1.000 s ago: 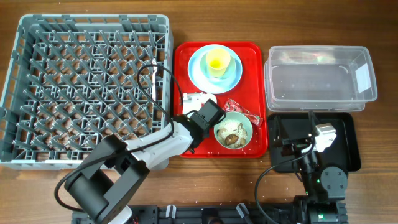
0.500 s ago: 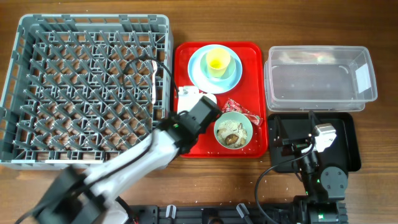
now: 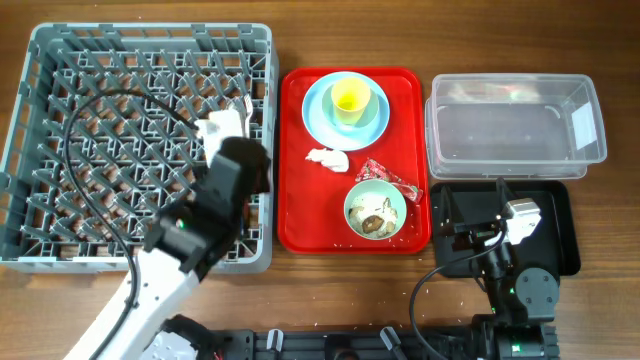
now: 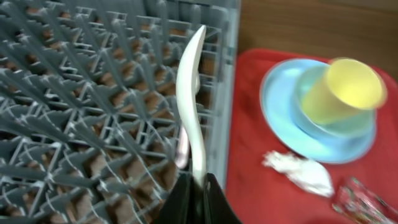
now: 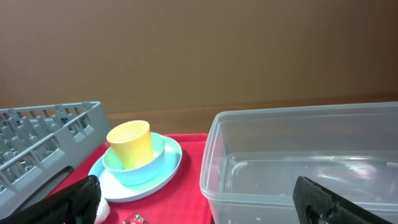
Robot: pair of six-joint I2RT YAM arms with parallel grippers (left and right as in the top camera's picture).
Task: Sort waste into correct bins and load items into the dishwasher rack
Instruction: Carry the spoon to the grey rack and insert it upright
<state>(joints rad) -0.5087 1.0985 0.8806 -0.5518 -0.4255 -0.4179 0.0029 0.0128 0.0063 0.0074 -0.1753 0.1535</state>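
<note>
My left gripper (image 3: 228, 138) is shut on a white plastic cutlery piece (image 4: 189, 93) and holds it over the right side of the grey dishwasher rack (image 3: 30, 150); I cannot tell if it is the spoon or the fork. On the red tray (image 3: 300, 220) the yellow cup (image 3: 350, 98) sits in the blue bowl (image 5: 140, 171) on the blue plate (image 3: 320, 125). The white tissue (image 3: 327, 157), the red wrapper (image 3: 385, 175) and the green bowl (image 3: 398, 200) with food scraps (image 3: 372, 215) lie below. My right gripper (image 3: 478, 232) is open and empty over the black tray (image 3: 560, 250).
The clear tub (image 3: 515, 135) with its white label (image 3: 581, 117) stands at the right, just behind the black tray. The rack's right wall (image 4: 230, 74) runs close along the red tray's left edge. Bare wood table surrounds everything.
My left arm has swung from the red tray leftward and back over the rack, carrying the white cutlery piece. The tissue stays on the tray. The right arm has not moved.
</note>
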